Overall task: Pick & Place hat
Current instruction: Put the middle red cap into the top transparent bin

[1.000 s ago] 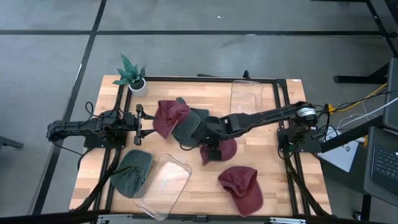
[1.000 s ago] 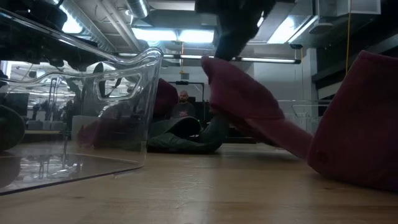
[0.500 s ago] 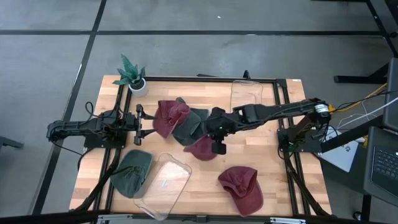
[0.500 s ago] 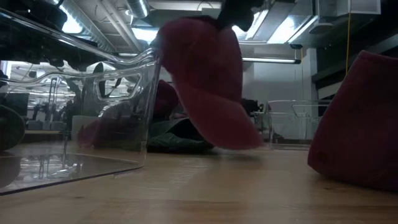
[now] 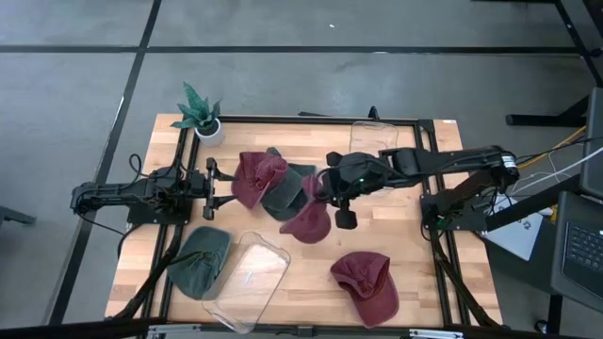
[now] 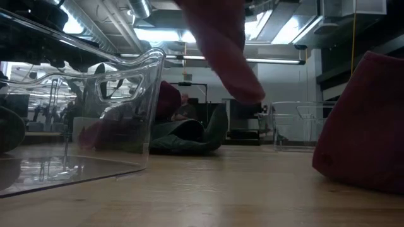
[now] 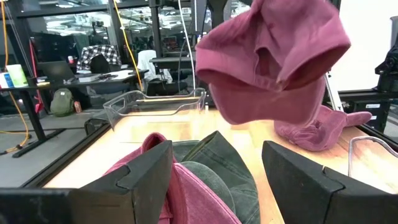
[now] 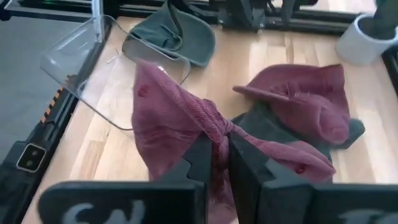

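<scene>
Potted plant [image 5: 199, 115] at table corner; clear bins [image 5: 247, 280], [image 5: 372, 147] apart.

Maroon hat [image 5: 308, 222] hangs crumpled (midair) above table.

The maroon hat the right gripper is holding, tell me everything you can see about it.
The maroon hat is a soft cap of ribbed, corduroy-like cloth with small eyelets. The right gripper is shut on a bunched fold of it, so it hangs limp and crumpled, clear of the wooden table, with its brim drooping. It hangs over the table's middle, beside the piled hats. Nothing else touches it.
</scene>
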### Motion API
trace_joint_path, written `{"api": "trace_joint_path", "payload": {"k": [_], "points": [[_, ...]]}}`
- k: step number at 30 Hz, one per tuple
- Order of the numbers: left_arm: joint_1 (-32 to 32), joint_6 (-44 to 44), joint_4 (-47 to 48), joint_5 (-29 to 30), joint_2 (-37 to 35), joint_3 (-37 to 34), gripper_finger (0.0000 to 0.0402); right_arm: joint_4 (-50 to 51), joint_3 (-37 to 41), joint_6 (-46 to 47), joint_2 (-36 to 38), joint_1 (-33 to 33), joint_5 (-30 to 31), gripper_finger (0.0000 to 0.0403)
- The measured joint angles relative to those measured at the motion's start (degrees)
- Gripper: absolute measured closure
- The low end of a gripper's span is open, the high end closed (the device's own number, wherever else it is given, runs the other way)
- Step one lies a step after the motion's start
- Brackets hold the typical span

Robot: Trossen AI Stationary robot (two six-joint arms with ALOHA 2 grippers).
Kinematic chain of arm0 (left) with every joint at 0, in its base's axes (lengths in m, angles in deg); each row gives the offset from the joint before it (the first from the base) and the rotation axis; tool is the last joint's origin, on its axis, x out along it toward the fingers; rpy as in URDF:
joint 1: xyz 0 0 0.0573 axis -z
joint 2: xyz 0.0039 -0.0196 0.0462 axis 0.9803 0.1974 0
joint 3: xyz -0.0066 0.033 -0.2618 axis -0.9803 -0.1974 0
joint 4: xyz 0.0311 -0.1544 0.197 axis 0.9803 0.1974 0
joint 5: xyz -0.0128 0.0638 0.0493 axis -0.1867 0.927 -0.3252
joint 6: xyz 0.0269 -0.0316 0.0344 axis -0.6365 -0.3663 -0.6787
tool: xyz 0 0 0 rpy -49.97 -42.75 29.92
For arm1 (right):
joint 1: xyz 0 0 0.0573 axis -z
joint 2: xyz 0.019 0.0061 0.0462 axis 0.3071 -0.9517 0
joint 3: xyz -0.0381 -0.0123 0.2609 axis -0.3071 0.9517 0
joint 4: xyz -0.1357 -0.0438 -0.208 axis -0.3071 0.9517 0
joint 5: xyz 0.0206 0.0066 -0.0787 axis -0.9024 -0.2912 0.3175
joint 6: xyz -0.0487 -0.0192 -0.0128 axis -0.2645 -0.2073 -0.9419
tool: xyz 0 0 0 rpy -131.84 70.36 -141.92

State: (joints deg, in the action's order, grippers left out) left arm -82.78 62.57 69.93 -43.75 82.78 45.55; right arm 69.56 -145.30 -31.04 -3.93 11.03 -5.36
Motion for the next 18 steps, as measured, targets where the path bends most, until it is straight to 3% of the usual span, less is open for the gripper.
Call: {"api": "trace_joint_path", "payload": {"k": [18], "points": [[0.0,0.0,0.0,0.0,0.0,0.0,0.0156,2.6,0.0,-11.5,8.8,0.8,0.2,0.0361]]}}
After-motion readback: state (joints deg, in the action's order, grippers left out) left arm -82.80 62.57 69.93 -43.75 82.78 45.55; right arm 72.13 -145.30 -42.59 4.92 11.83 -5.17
